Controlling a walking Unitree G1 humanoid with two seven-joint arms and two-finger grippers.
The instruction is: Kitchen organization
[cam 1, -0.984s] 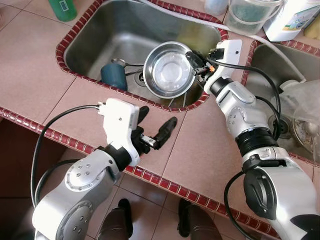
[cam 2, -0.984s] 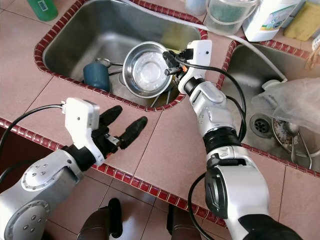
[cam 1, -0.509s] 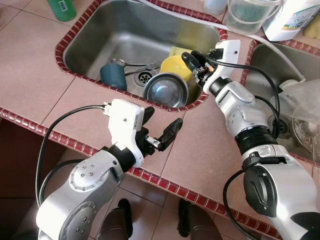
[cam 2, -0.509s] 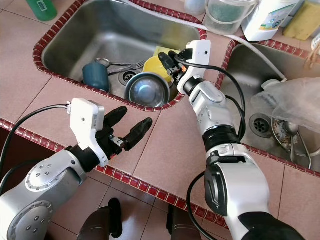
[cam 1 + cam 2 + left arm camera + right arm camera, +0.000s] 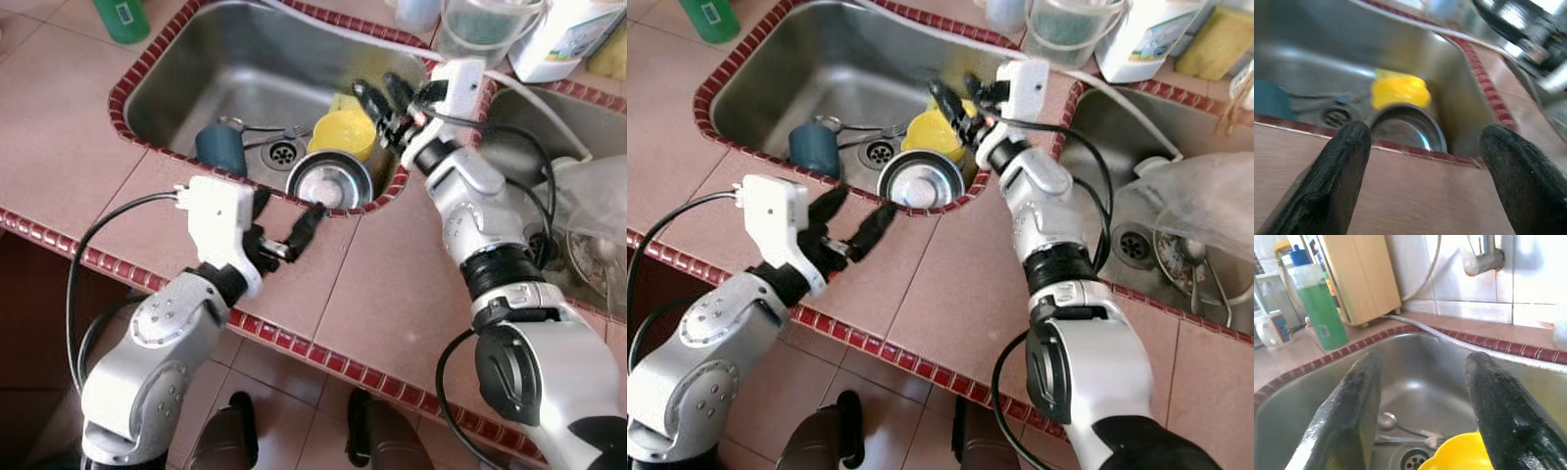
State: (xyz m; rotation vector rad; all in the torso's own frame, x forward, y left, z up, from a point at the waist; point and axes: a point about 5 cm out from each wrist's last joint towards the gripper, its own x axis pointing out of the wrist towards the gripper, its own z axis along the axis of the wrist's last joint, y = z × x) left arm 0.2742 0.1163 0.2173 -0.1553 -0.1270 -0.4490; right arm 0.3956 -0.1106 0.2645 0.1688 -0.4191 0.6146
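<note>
A two-armed humanoid is working at a stainless steel sink (image 5: 186, 73) rimmed in dark red tile. Nearest the camera, the robot's left gripper (image 5: 284, 227) is hovering over the pink tiled counter (image 5: 392, 294) just short of the sink's front rim, black fingers spread wide and holding nothing; its wrist camera is looking between the fingertips (image 5: 1347, 147) straight at the round steel bowl (image 5: 328, 180) lying against the near wall of the basin. Despite that line-up, the bowl has just been put down in the sink, and a good later take would mean reaching over the rim with the fingers still parted, closing on the bowl's thin edge instead of its slick curved side, and lifting clear of the neighbouring dishes. The left forearm is angling up and forward from the counter's edge. Just behind the bowl, a yellow plastic bowl (image 5: 343, 131) is sitting, with a dark teal cup (image 5: 220, 149) on its side near the drain and cutlery beside it. Farther back, the right gripper (image 5: 955, 103) is hanging above the yellow bowl, fingers apart and empty, its silver arm stretching forward across the tiled divider between the two basins.
</note>
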